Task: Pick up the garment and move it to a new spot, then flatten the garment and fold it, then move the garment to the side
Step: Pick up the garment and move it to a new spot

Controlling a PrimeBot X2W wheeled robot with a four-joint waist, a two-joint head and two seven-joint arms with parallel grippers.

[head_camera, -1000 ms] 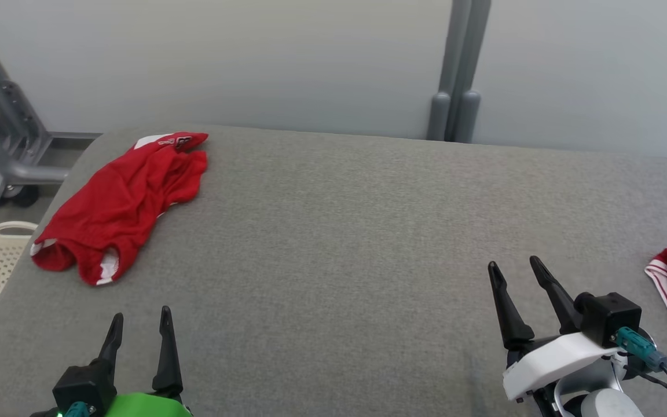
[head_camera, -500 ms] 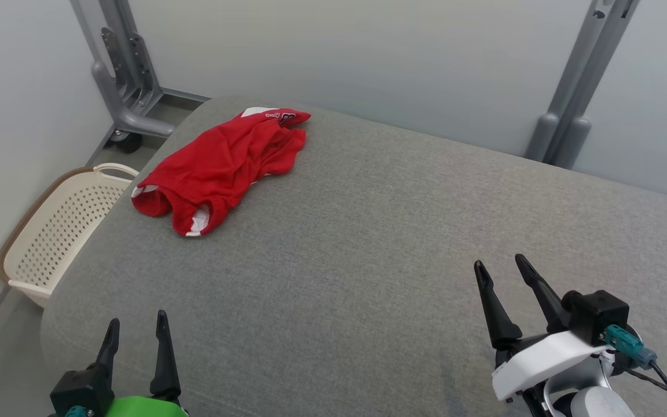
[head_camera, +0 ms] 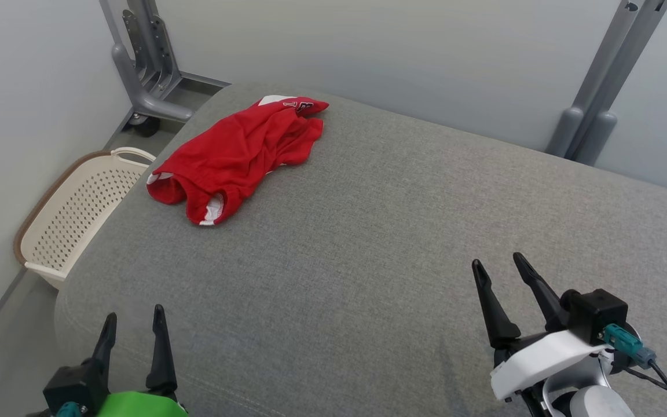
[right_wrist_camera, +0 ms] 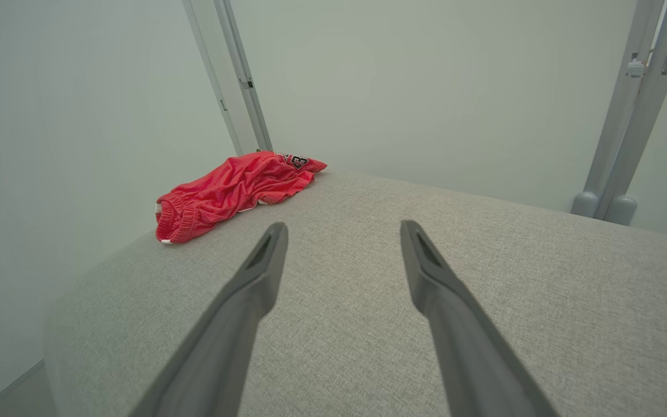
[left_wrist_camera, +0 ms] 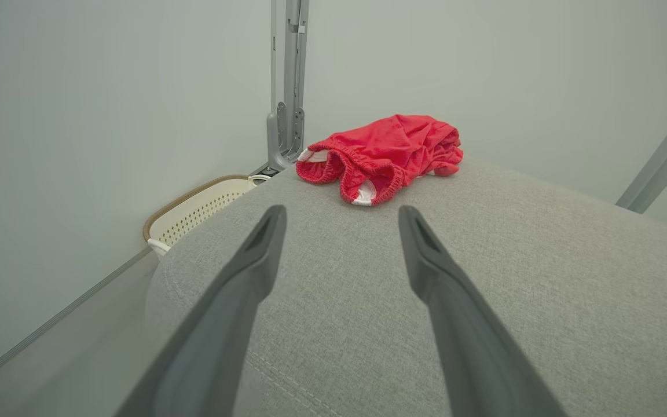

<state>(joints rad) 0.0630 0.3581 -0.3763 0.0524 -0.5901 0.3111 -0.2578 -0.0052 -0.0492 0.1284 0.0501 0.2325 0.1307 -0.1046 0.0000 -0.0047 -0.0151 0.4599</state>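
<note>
A crumpled red garment (head_camera: 239, 155) with white trim and a printed number lies near the far left corner of the grey padded table (head_camera: 380, 243). The left wrist view looks straight at the garment (left_wrist_camera: 385, 155), and the right wrist view has the garment (right_wrist_camera: 234, 190) off to its left. My left gripper (head_camera: 134, 321) hovers open over the table's near left edge, well short of the garment. My right gripper (head_camera: 498, 267) stands open above the near right part of the table, with nothing between its fingers.
A cream perforated laundry basket (head_camera: 73, 217) sits on the floor against the table's left side. A grey metal stand with a wheel (head_camera: 148, 75) rises behind the far left corner, and a grey post (head_camera: 600, 98) stands at the far right. Pale walls close the space.
The head camera has turned left: the garment now sits nearer the middle and more of the basket has come into view. Another red garment at the right edge has left the picture. Both grippers stay open.
</note>
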